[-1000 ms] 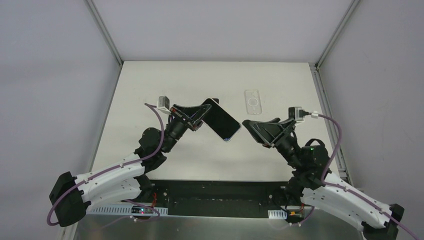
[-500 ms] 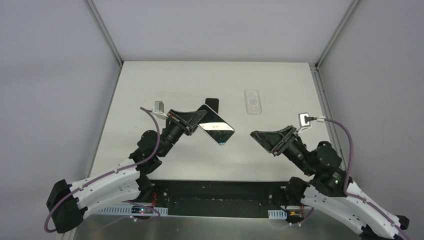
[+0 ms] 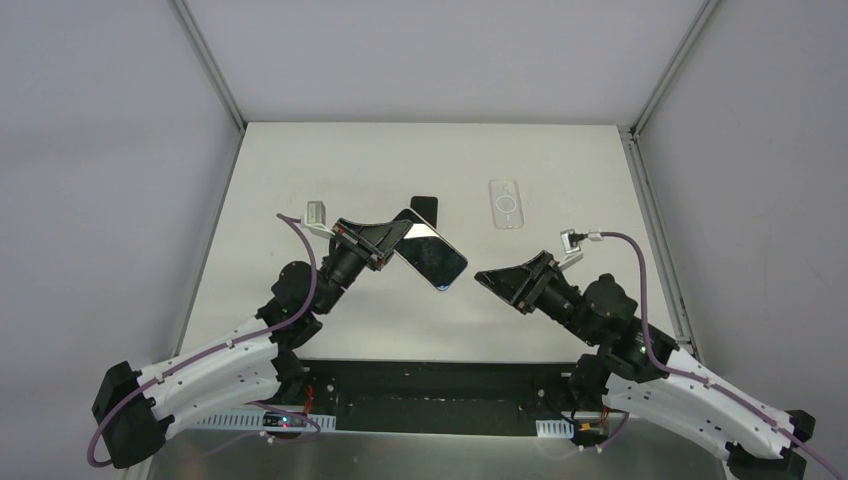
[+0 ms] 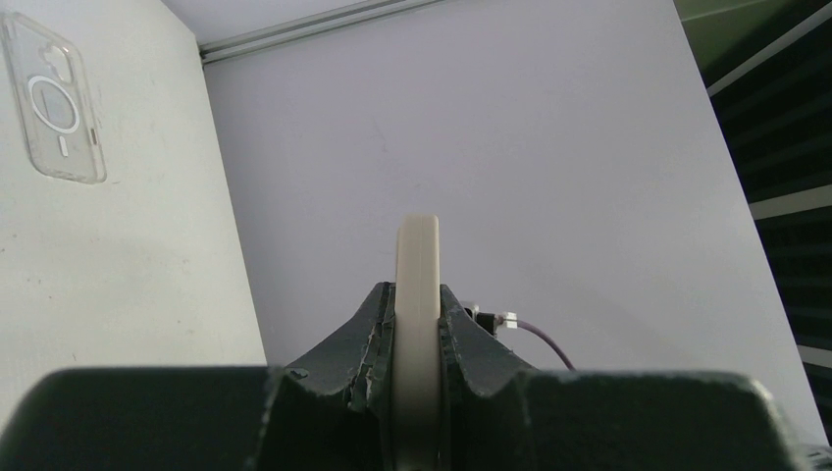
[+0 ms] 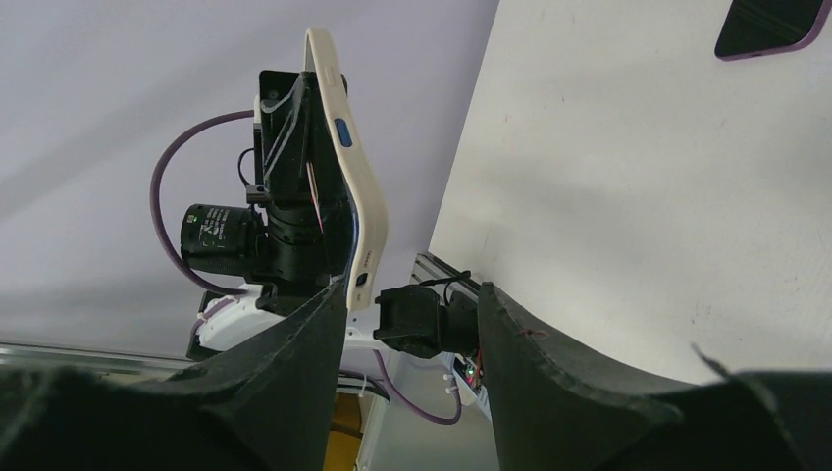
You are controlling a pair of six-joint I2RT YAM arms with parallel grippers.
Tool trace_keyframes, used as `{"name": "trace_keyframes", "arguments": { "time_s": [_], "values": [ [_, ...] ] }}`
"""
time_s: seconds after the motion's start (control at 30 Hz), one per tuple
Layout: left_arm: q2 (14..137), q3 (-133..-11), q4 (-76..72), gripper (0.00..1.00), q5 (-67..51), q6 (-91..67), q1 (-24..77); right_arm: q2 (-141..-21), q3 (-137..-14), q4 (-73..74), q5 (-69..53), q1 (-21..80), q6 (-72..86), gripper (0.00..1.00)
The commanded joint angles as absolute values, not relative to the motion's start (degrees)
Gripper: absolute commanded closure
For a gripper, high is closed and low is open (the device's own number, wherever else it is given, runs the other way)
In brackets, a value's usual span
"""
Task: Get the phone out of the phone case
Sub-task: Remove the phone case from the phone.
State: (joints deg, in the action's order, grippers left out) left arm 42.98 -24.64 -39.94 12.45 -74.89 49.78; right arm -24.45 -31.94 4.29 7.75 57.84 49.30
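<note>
Above the middle of the surface point(image 3: 300, 170), the left pincer point(image 3: 393, 240) is clenched tight on one end of the phone point(image 3: 432, 255), which sits in its cream case point(image 5: 361, 196) and hangs tilted in the air. Just beside the phone's low end, the right pincer point(image 3: 487, 280) has its two fingers spread wide with nothing between them. Farther back on the surface lie a see-through case point(image 3: 506, 204) and another dark phone point(image 3: 426, 204), with a gap between them.

Black rectangular phone point(image 3: 432, 255) fronted by glossy reflective glass, edged by a smooth matt cream plastic case point(image 5: 361, 196), clear glossy plastic phone case point(image 3: 506, 203) laid beyond that phone, matt white table top point(image 3: 300, 170) faintly marked.
</note>
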Motion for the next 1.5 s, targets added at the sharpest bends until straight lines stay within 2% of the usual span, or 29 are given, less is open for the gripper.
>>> {"name": "trace_keyframes", "arguments": {
  "time_s": [0.0, 0.33, 0.7, 0.93, 1.47],
  "values": [
    [41.4, -28.2, -45.2, 1.00, 10.7, -73.9, 49.6, -25.0, -32.0, 0.3, 10.9, 58.5, 52.5, 0.46],
    [40.3, -27.4, -45.2, 1.00, 14.2, -71.8, 49.5, -29.3, -32.5, -3.9, 7.0, 60.5, 54.2, 0.48],
    [40.7, -27.7, -45.2, 1.00, 14.9, -71.0, 49.5, -32.5, -32.8, -4.3, 9.2, 64.1, 54.4, 0.50],
    [39.8, -26.4, -45.1, 1.00, 16.5, -70.5, 49.5, -33.5, -33.7, -1.5, 11.9, 66.2, 51.7, 0.40],
    [38.5, -25.4, -43.6, 1.00, 18.0, -70.0, 49.5, -38.6, -37.6, 0.4, 14.8, 70.8, 51.6, 0.45]
  ]
}}
